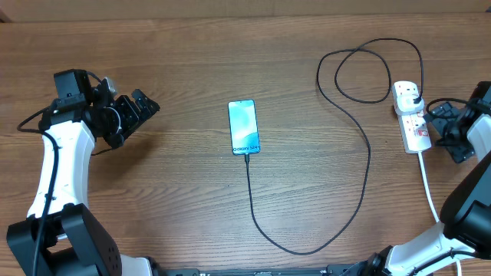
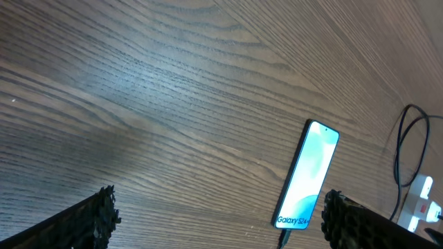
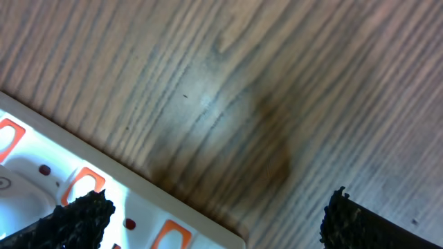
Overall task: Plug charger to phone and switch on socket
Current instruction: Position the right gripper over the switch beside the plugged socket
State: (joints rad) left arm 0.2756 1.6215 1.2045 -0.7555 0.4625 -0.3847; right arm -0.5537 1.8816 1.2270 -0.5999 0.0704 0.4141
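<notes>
Phone: flat at frame centre in the overhead view, blue-teal screen up.
Charger: tip meets the phone's lower edge; the cable loops low, climbs right and coils to the socket's upper end.
Socket: white strip near the right edge, white cord trailing down.
Right gripper: jaws wide apart, empty, just beside the socket.
Left gripper: far left, jaws wide apart, holding nothing, well apart from the phone.
Table: wood grain.

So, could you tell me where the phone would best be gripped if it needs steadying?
I would take the phone across its two long edges near the middle, coming straight down from above. It lies flat, screen up, so only those thin edges offer purchase. The charger cable meets its near short end, so keep off that end.
</notes>
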